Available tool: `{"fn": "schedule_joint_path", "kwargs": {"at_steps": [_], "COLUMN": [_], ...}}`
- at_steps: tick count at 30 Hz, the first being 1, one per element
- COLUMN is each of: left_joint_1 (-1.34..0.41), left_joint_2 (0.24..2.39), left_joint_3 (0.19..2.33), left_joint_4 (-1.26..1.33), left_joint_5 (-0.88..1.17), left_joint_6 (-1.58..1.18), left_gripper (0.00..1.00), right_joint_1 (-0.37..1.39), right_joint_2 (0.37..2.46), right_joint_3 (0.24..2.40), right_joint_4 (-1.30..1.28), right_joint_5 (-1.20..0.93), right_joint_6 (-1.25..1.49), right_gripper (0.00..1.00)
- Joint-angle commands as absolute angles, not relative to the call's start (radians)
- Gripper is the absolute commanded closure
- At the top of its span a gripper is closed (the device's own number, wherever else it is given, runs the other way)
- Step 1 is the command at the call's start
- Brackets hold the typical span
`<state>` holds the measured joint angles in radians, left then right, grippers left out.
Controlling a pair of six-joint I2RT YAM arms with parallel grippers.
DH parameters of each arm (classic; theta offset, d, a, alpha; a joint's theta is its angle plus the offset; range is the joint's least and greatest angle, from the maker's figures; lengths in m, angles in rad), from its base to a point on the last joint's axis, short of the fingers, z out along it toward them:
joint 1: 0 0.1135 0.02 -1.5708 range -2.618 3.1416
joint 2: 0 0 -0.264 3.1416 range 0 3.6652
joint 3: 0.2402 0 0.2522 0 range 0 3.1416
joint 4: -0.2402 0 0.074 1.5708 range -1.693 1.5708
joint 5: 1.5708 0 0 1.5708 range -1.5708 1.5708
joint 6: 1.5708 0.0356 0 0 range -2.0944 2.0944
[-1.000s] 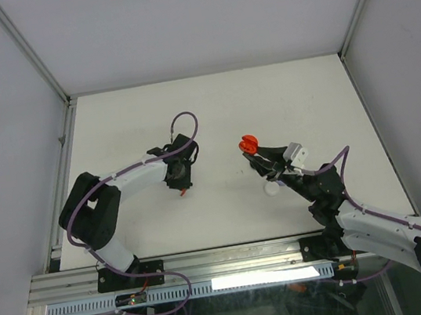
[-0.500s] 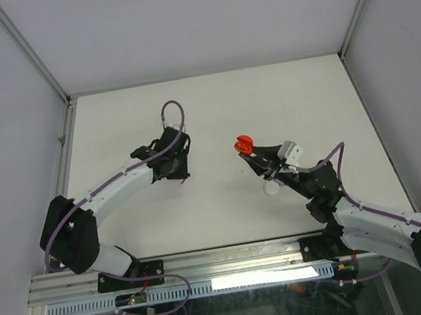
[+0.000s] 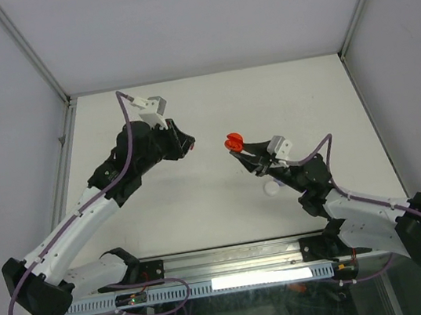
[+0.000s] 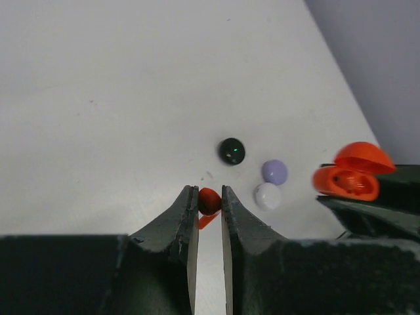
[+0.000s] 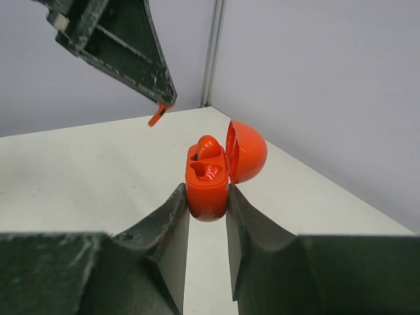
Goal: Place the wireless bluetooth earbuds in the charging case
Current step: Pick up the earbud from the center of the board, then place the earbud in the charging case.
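Observation:
My left gripper [image 4: 209, 193] is shut on a red earbud [image 4: 209, 201], whose stem hangs below the pads. It is held in the air above the table [image 3: 210, 102], just left of the orange-red charging case [image 3: 233, 142]. My right gripper [image 5: 207, 190] is shut on that case [image 5: 209, 180], gripping its base from both sides. The lid [image 5: 247, 151] stands open, and one red earbud [image 5: 209, 147] sits in the far socket. In the right wrist view the left gripper's fingers [image 5: 141, 62] hang at upper left, with the earbud stem [image 5: 156, 117] at their tip.
On the table beneath the arms lie three small round cases: black [image 4: 231, 151], lilac [image 4: 274, 172] and white [image 4: 268, 195]. The white one [image 3: 271, 188] also shows in the top view beside the right arm. Grey walls and metal posts [image 5: 213, 52] bound the table.
The left arm has risen and stretched up and to the right, carrying the red earbud off the table towards the case. The right gripper has shifted the open case slightly left.

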<state>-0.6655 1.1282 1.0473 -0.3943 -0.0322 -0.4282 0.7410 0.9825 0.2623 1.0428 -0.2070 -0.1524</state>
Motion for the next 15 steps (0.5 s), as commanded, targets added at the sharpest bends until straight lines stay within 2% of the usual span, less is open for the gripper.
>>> {"fn": "schedule_joint_path", "kwargs": {"at_steps": [1, 10, 15], "left_joint_1": [-0.656, -0.667, -0.721], "left_joint_2": [1.056, 1.013, 1.033], "left_joint_3": [1.024, 0.945, 0.934], "left_joint_4": [-0.197, 0.049, 0.127], "left_joint_5": [0.101, 0.271, 0.281], "left_joint_6": [-0.459, -0.594, -0.582], "left_gripper": [0.88, 0.89, 0.89], "right_joint_1": [0.749, 0.785, 0.798], "right_joint_2": [1.032, 1.108, 1.137], "right_joint_3": [0.318, 0.355, 0.373], "right_joint_4": [1.174, 1.231, 1.245], "right_joint_5": [-0.230, -0.233, -0.231], "right_joint_6": [-0.128, -0.117, -0.111], "right_gripper": [1.00, 1.00, 1.00]}}
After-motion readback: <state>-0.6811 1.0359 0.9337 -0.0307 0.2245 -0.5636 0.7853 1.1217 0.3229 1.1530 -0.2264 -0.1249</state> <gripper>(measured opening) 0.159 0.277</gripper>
